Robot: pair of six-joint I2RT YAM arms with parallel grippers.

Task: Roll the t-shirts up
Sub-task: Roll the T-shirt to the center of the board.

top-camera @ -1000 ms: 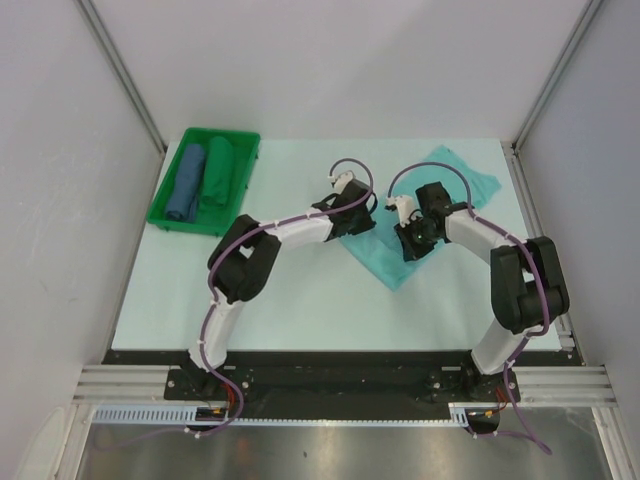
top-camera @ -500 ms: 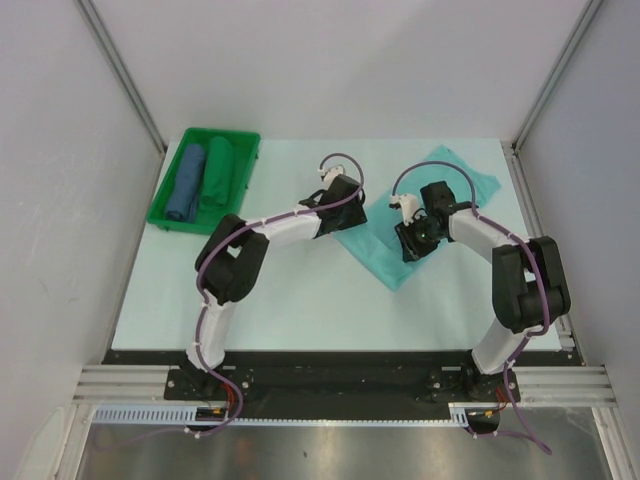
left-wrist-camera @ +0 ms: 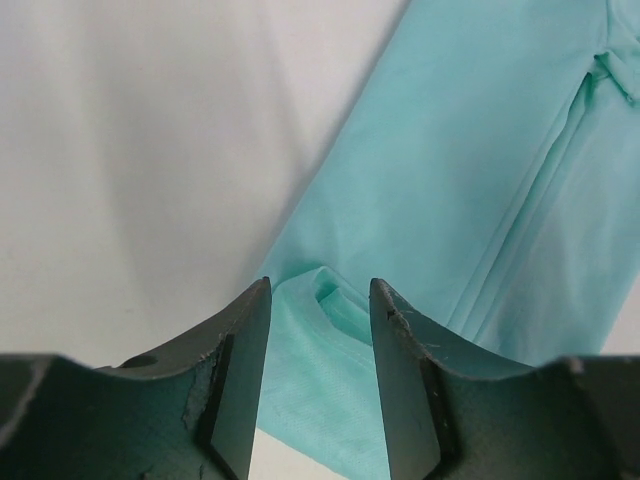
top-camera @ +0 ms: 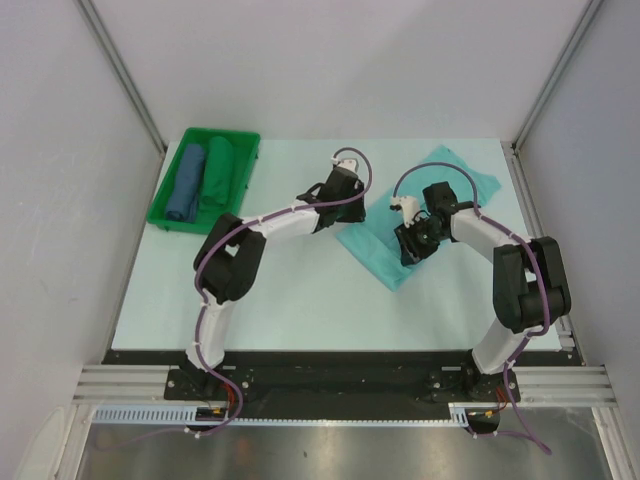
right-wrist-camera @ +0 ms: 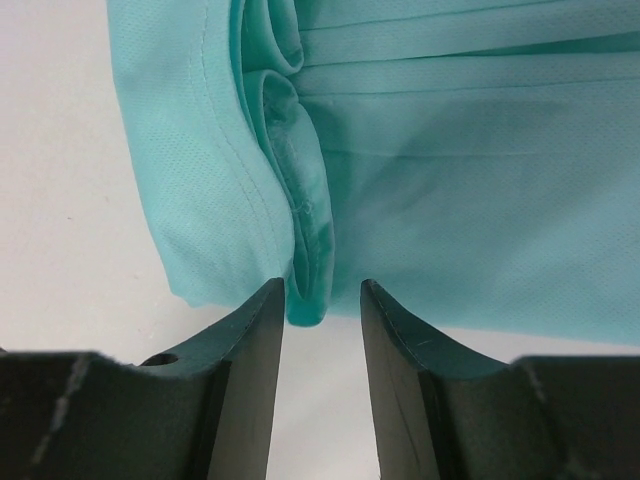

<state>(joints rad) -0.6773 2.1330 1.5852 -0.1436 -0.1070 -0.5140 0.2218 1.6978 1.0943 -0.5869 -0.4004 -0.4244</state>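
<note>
A mint-turquoise t-shirt [top-camera: 455,182] lies folded in a long diagonal strip on the pale table. My left gripper [top-camera: 349,211] is at its left edge. In the left wrist view its open jaws [left-wrist-camera: 320,290] straddle a raised fold of the shirt's edge [left-wrist-camera: 450,180]. My right gripper [top-camera: 410,250] is over the strip's near part. In the right wrist view its open jaws [right-wrist-camera: 322,290] straddle the end of a bunched ridge of the shirt [right-wrist-camera: 450,150]. A rolled blue shirt [top-camera: 187,183] and a rolled dark green shirt [top-camera: 217,172] lie in the tray.
The green plastic tray [top-camera: 225,133] stands at the table's back left corner. Grey walls and metal rails bound the table on the left, right and back. The arms' bases sit on the black bar along the near edge.
My left gripper has moved back and a little left, staying at the shirt's left edge. The right arm has barely moved.
</note>
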